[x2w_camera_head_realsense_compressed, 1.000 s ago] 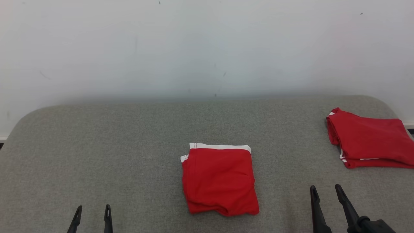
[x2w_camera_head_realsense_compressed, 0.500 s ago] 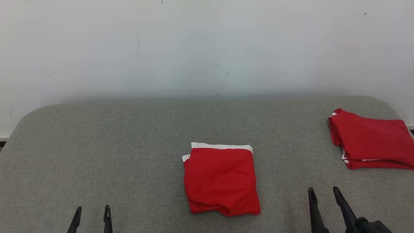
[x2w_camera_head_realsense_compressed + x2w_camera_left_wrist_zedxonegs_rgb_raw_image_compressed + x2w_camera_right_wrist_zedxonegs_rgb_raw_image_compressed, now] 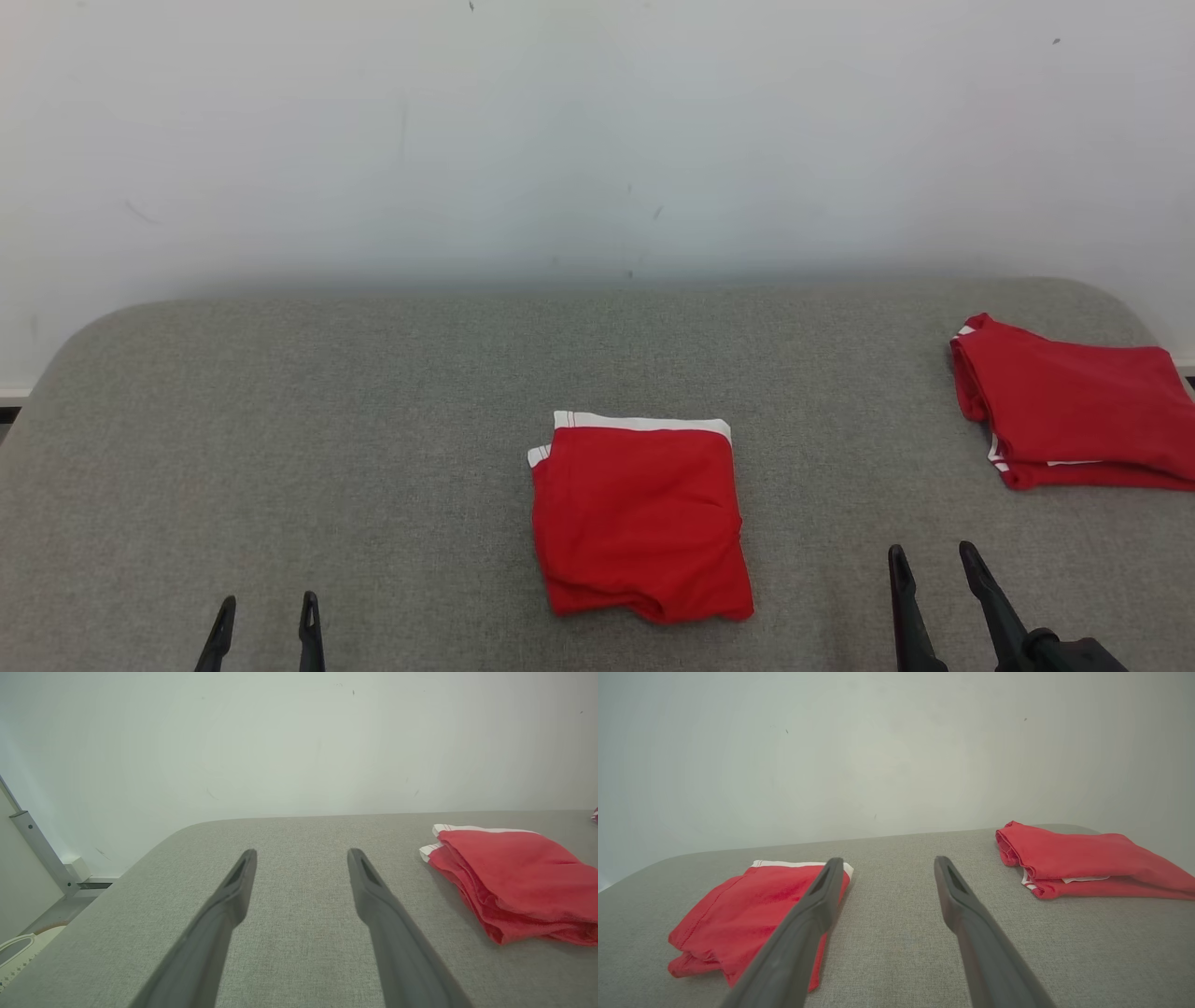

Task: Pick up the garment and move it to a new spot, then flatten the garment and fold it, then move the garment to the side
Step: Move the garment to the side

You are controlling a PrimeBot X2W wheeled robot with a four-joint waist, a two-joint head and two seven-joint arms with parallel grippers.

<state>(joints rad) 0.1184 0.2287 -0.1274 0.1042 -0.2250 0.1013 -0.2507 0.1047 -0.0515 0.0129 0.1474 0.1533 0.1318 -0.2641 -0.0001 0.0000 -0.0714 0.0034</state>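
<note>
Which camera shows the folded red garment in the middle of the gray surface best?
Head view: the middle garment lies whole and unblocked, white band at its far edge. The left wrist view shows it side-on, its right end cut off. In the right wrist view a finger of the right gripper crosses it.

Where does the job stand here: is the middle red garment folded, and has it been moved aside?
Done, apparently: the central red garment lies folded on the grey table. In hand: nothing; the left gripper and right gripper are open and empty, apart from it. Left: moving it to the side, perhaps near the other folded red garment at the table's right end.
</note>
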